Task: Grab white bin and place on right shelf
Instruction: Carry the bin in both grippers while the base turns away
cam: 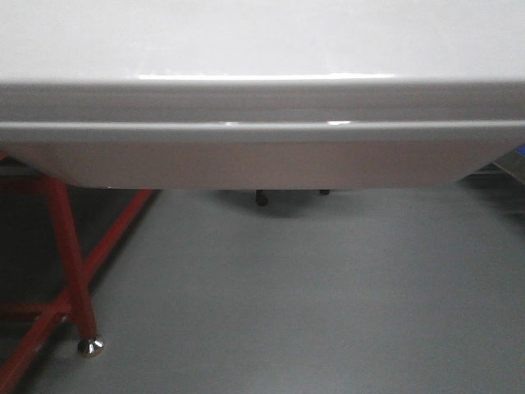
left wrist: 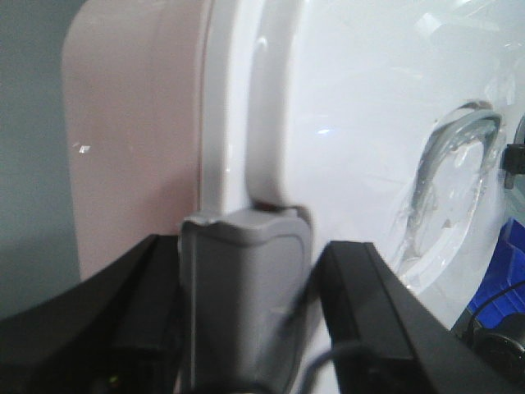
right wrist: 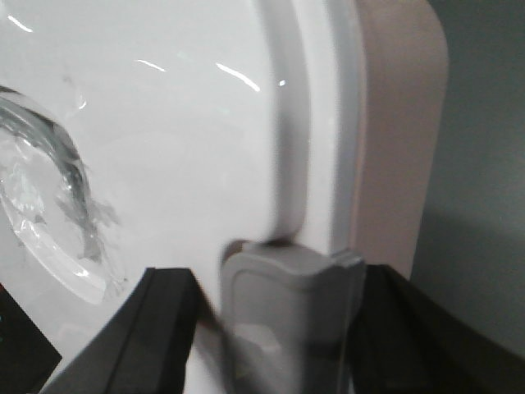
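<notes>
Looking from the front at the white bin (cam: 262, 49), up off the ground and filling the upper half of the view: glossy lid on top, stepped rim under it, pinkish wall tapering downward. Beneath it, well apart, grey floor (cam: 312, 287) and two black casters. Off to the left and lower down, the red frame of the desk (cam: 70, 246), ending in a small metal foot (cam: 90, 346). From the left wrist, looking along the left claw (left wrist: 254, 254): closed, with black fingers (left wrist: 123, 312) straddling a grey latch (left wrist: 242, 287) on the edge of the bin, one finger against each side of the latch. Beyond the latch, the white lid with its recessed handle (left wrist: 455, 176), and in the lower right corner a blue bin (left wrist: 500, 279). Much the same from the right wrist for the right claw (right wrist: 275, 283): closed on a second grey latch (right wrist: 287, 320), with a finger on the outer side and one on the lid side. Closed on both latches, as far as can be seen; holding up the bin from both ends.
</notes>
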Tool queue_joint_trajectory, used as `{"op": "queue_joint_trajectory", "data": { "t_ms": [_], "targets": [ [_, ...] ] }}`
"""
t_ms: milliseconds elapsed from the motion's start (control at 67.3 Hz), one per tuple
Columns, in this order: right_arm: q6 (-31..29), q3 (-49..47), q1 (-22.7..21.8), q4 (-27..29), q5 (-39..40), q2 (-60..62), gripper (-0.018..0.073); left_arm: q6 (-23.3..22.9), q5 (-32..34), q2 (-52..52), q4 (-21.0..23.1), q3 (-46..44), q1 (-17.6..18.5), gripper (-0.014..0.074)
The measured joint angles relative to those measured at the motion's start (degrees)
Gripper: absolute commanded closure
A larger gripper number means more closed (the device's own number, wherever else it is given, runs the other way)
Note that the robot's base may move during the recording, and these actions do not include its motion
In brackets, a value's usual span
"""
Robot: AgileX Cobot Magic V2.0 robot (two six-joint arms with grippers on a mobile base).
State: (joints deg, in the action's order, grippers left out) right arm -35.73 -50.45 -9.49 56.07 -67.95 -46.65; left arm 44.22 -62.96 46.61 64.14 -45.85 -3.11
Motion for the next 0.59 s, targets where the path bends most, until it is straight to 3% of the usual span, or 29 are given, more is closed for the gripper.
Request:
{"op": "queue_joint_trajectory", "data": {
  "t_ms": [594],
  "targets": [
    [0.0,0.0,0.0,0.0,0.0,0.0,0.0215,0.0,0.0,0.0,0.0,0.0,0.0,0.0391]
  ]
}}
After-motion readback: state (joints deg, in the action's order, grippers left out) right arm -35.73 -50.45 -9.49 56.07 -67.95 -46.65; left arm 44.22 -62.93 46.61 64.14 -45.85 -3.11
